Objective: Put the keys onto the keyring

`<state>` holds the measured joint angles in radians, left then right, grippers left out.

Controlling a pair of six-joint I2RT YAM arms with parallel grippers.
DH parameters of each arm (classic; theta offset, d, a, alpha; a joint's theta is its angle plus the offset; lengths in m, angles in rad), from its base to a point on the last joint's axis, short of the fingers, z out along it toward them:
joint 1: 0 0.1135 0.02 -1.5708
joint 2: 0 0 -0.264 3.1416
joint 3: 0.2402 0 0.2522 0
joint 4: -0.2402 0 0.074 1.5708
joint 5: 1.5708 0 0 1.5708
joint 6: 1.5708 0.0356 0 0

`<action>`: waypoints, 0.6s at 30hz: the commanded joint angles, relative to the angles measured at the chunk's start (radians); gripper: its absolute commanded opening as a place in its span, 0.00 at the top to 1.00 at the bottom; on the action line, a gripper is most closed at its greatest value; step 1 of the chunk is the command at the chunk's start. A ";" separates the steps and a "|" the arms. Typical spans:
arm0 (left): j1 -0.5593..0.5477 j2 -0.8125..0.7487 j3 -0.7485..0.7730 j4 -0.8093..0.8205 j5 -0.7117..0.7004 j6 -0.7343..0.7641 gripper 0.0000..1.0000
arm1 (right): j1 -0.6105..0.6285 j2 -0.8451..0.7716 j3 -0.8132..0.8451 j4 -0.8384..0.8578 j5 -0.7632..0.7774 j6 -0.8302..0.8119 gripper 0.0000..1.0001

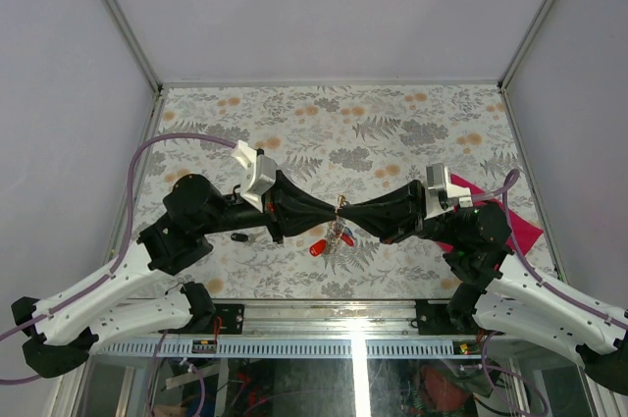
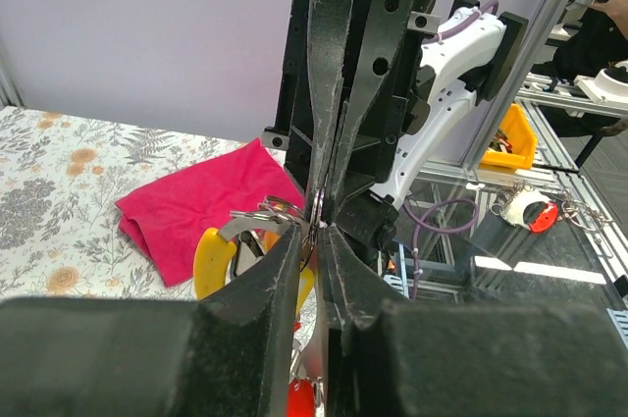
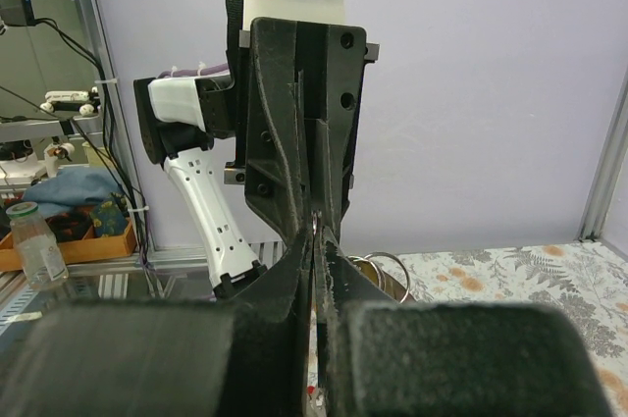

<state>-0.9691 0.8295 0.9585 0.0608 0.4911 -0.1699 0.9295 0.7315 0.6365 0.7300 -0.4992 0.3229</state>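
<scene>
Two pincers are met tip to tip above the surface (image 1: pixel 392 132): the right pincer (image 3: pixel 314 240) is clamped shut on the keyring (image 2: pixel 319 203), the left pincer (image 2: pixel 316 235) pinched nearly shut on it, probably so the coil gets pried apart. Some keys (image 1: pixel 332 238) are hung underneath.

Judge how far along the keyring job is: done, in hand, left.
Done: red and blue keys appear to hang from the keyring. In hand: the right gripper is shut on that ring; the left gripper is nearly closed at it, grip unclear. Left: the black key lies loose on the table.
</scene>
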 commanded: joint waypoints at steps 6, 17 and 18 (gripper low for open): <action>-0.005 0.010 0.011 0.068 0.025 -0.003 0.95 | 0.005 -0.005 0.057 0.066 -0.013 -0.007 1.00; -0.005 0.041 0.113 -0.126 0.076 0.077 1.00 | 0.006 -0.045 0.068 -0.032 0.008 -0.061 0.81; -0.005 0.051 0.143 -0.185 0.074 0.100 1.00 | 0.005 -0.057 0.073 -0.069 0.014 -0.080 0.77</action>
<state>-0.9691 0.8551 0.9981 0.0113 0.5354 -0.1490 0.9295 0.7204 0.6392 0.7086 -0.4980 0.3107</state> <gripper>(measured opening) 0.020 0.149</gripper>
